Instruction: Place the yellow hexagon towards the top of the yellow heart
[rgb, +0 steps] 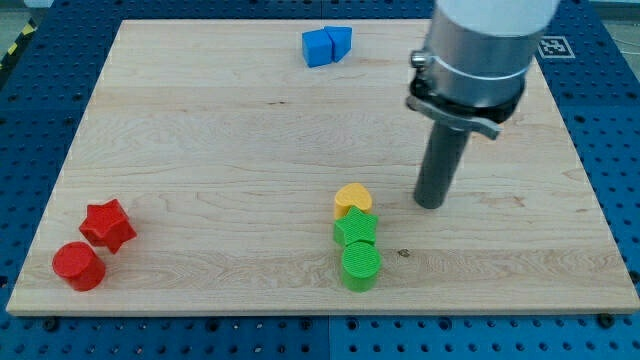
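Not much progress as far as I can tell. The yellow heart (352, 199) sits in the board's lower middle, touching the green star (355, 229) stacked above the green cylinder (361, 265). No yellow hexagon visible anywhere, maybe it's hidden behind the arm. No pincer here, just a rod; my tip (430, 204) rests just right of the heart.

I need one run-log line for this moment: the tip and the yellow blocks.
my tip: at view's right of yellow heart, apart | yellow hexagon: not visible | green star: directly below heart
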